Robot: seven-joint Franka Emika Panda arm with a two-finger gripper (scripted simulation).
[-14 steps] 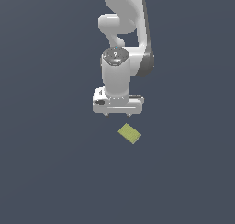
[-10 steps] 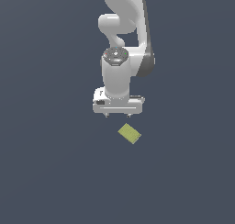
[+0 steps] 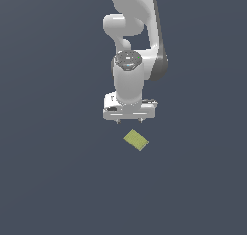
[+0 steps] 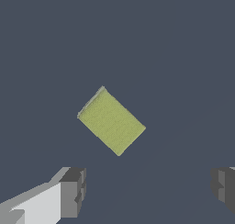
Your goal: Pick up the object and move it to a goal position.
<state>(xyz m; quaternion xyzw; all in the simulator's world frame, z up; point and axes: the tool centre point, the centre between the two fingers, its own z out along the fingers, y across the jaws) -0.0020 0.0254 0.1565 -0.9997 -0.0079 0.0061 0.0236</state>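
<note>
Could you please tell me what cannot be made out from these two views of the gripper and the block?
- Exterior view: the gripper's fingers are too small to make out.
- Wrist view: both fingers are cut off by the picture's edge.
- Either view: the yellow-green block's underside faces away, and no goal position is marked.

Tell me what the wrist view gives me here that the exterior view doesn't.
Only the wrist view shows the two dark fingertips set wide apart with nothing between them, and the yellow-green block close up, lying turned at an angle to them. Only the exterior view shows much of the white arm and the gripper apart from the block, not touching it. Both show the same single block on the plain dark surface, ungrasped.
</note>
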